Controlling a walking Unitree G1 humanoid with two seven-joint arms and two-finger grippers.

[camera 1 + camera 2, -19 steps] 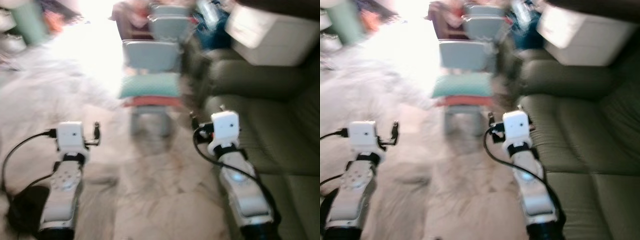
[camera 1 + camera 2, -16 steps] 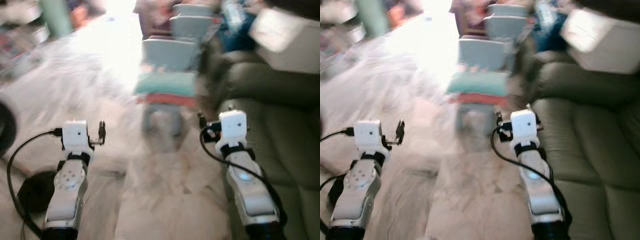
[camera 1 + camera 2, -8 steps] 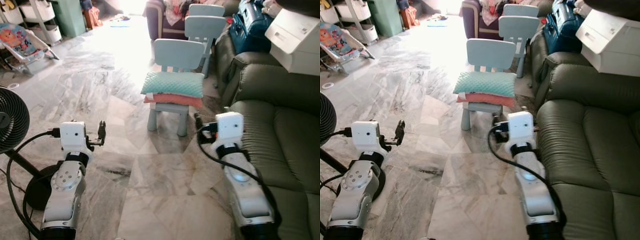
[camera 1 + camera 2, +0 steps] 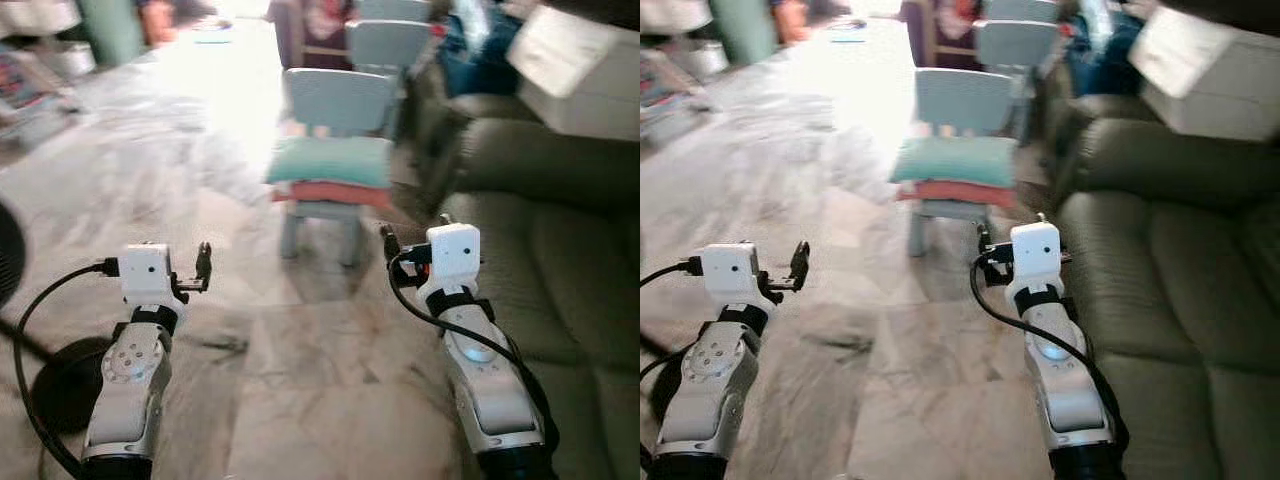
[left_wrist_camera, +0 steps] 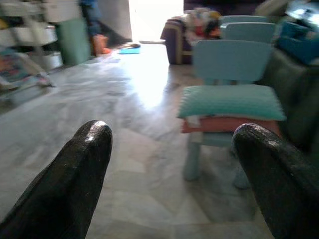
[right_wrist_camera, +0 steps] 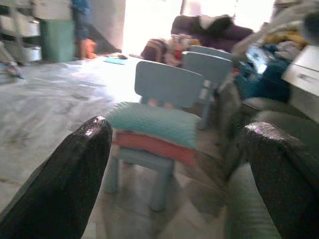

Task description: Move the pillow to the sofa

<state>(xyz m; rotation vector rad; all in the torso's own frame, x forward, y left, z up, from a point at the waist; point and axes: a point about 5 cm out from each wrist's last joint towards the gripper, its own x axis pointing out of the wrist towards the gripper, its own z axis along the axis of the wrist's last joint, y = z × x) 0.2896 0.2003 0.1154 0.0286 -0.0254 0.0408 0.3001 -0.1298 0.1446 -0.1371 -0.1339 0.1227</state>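
While the robot stands on the marble floor (image 4: 300,380) short of its target, the left eye view shows a small pale-blue chair (image 4: 335,110) at 12 o'clock, carrying a teal pillow (image 4: 330,160) stacked directly on a coral pillow (image 4: 335,192). Which of the two the task means cannot be told; the teal one lies on top and is the easier to reach. The left gripper (image 4: 203,268) is raised at 8 o'clock and the right gripper (image 4: 385,240) at 4 o'clock, both well apart from the chair and holding nothing. They appear held forward and level so that the wrist cameras face the chair during the approach.

The right eye view shows the same layout. The olive sofa (image 4: 1170,280) runs from 1 to 5 o'clock, just beside the chair, so the transfer looks short once a pillow is grasped. A white box (image 4: 1210,75) rests on the sofa's far end at 1 o'clock; the near seat cushions are bare and suit the placement.

The left wrist view looks between two black fingers (image 5: 75,174), spread wide, with the chair and both pillows framed at 1 o'clock in the gap.

The right wrist view likewise shows its fingers (image 6: 70,169) spread wide, the teal pillow centred between them and untouched. Judged step: closing in on the chair; the grasp is not yet begun.
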